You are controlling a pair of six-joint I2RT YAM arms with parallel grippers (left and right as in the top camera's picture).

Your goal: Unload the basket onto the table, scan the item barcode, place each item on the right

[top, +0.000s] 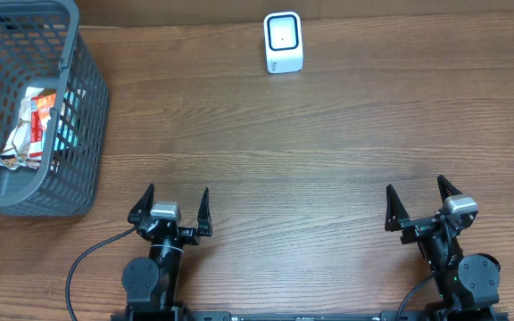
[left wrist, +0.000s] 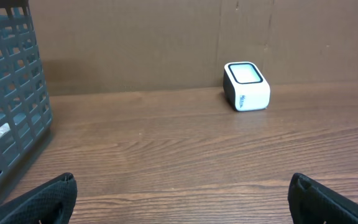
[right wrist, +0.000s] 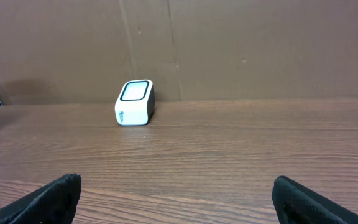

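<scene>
1. Firstly, from overhead, the left gripper (top: 177, 194) sat raised at the near edge of the wooden table (top: 284, 143), its two fingers spread wide with nothing between them.
2. The right gripper (top: 416, 187) sat at the near edge on the other side, likewise spread wide and holding nothing, well apart from the left one.
3. A grey mesh basket (top: 87, 134) stood at the far left of the table, and the wrapped items (top: 27, 134) lay inside it: a crinkled red-and-white packet on top, something teal beside it. No barcode could be made out.
4. The white barcode scanner (top: 283, 42) stood upright at the far edge, well apart from the basket and from both grippers.
5. A black cable (top: 87, 259) curved away from the left gripper.
6. Next, in the left wrist view, the left gripper (left wrist: 182, 180) showed only its dark fingertips (left wrist: 55, 196) in the bottom corners, far apart, with bare table between.
7. The basket (left wrist: 14, 93) filled the left side; the scanner (left wrist: 246, 86) stood ahead and to the right, against a brown cardboard backdrop (left wrist: 135, 43).
8. Lastly, in the right wrist view, the right gripper (right wrist: 176, 182) was equally wide and empty, and the scanner (right wrist: 134, 102) stood ahead and to the left.
</scene>
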